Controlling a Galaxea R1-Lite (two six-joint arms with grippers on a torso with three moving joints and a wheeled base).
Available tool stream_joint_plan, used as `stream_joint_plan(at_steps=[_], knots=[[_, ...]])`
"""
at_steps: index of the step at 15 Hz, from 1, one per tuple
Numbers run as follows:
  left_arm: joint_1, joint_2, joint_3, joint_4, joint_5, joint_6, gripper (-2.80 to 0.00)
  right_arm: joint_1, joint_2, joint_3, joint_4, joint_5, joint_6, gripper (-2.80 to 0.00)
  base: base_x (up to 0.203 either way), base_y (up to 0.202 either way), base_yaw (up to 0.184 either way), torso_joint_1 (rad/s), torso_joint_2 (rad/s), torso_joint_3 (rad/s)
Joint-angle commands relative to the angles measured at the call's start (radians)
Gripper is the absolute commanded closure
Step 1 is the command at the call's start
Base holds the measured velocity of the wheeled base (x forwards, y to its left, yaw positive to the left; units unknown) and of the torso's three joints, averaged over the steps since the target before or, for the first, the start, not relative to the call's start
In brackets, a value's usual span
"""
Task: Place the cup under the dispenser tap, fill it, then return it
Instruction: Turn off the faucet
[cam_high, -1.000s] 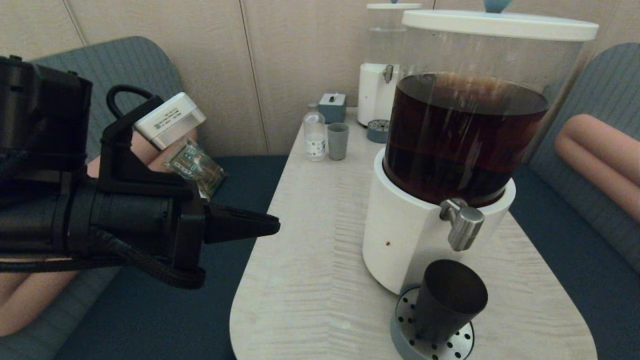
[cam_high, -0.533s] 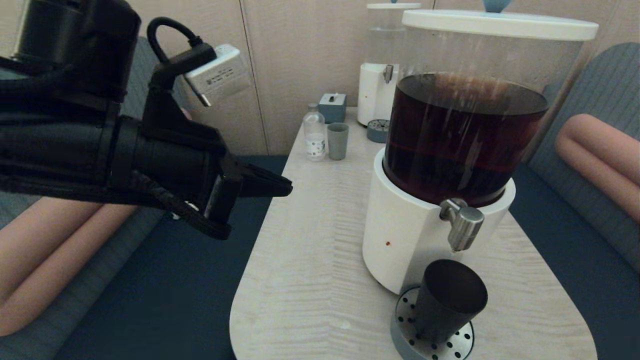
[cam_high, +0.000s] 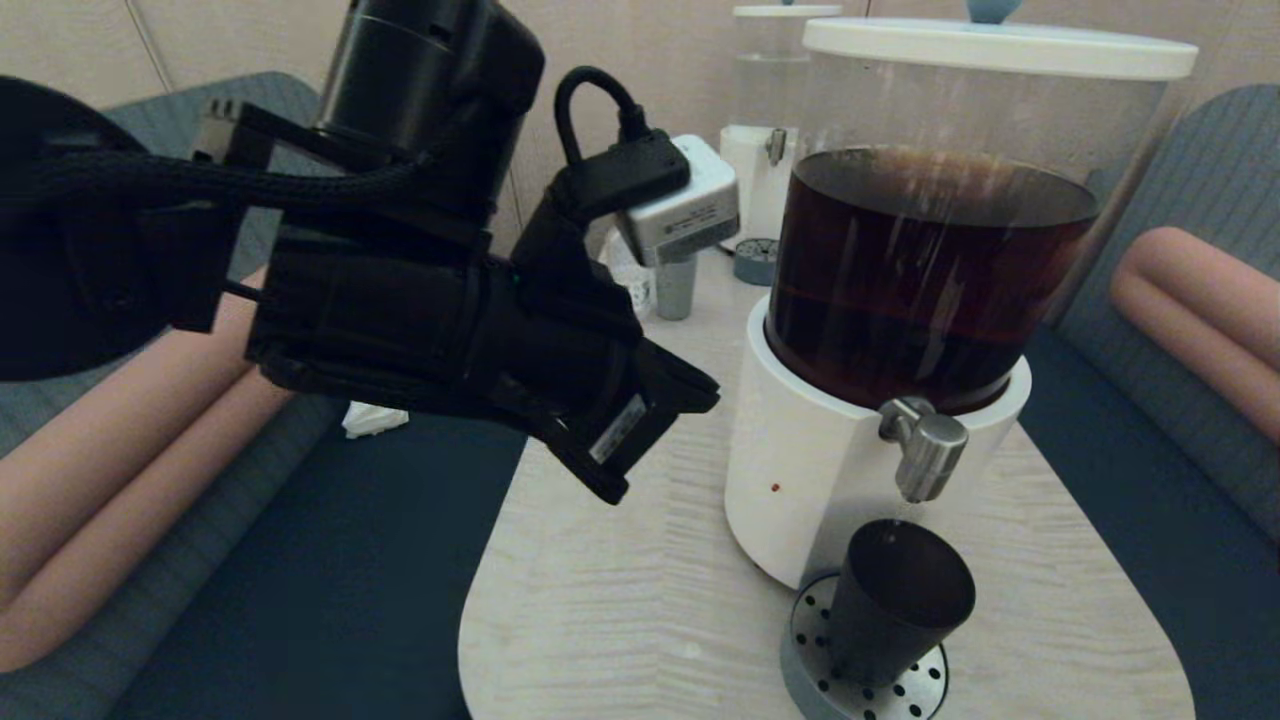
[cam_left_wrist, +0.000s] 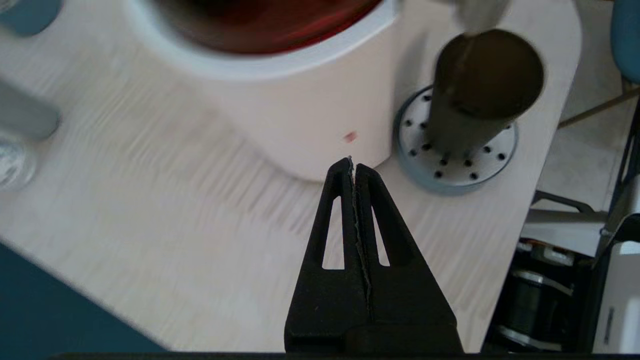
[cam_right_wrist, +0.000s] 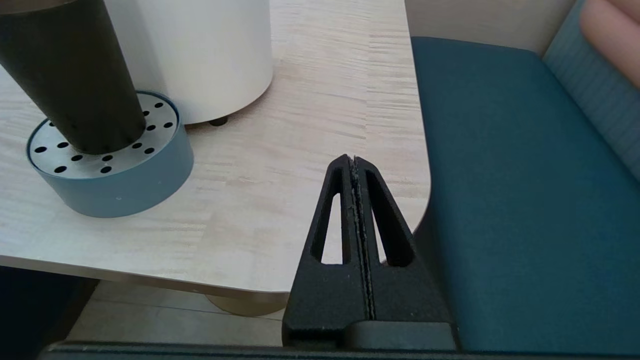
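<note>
The black cup (cam_high: 895, 600) stands upright on a round perforated drip tray (cam_high: 812, 640), directly under the silver dispenser tap (cam_high: 925, 445) of the big dispenser (cam_high: 930, 280) of dark brown liquid. My left gripper (cam_high: 705, 395) is shut and empty. It hovers over the table just left of the dispenser's white base, tilted downward. The left wrist view shows that gripper (cam_left_wrist: 351, 162) pointing at the base, with the cup (cam_left_wrist: 480, 95) off to one side. My right gripper (cam_right_wrist: 354, 159) is shut and empty, low by the table's near right corner, apart from the cup (cam_right_wrist: 75, 85).
At the table's far end stand a smaller clear dispenser (cam_high: 770, 130), a grey-green cup (cam_high: 676, 290), a bottle (cam_high: 628, 285) partly hidden by my arm, and a small blue tray (cam_high: 755, 262). Teal benches (cam_high: 350, 600) flank the table.
My left arm has swung right, from beside the table to over it, close to the big dispenser's base. Its gripper stayed shut. The cup has not moved.
</note>
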Motion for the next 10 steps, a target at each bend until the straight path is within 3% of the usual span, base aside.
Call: stream_joint_plan(at_steps=[1,5,10], knots=[[-0.048,0.038,-0.010,0.000,0.020,0.002,0.00,0.000,-0.007,0.006,0.000,0.000,0.000,0.00,0.000,0.000,0.000,0.000,0.00,0.000],[-0.089,0.088,-0.013,-0.050,0.086,0.002,0.00,0.000,-0.007,0.006,0.000,0.000,0.000,0.00,0.000,0.000,0.000,0.000,0.00,0.000],[-0.129,0.126,-0.041,-0.076,0.115,0.002,0.00,0.000,-0.007,0.006,0.000,-0.001,0.000,0.00,0.000,0.000,0.000,0.000,0.00,0.000]])
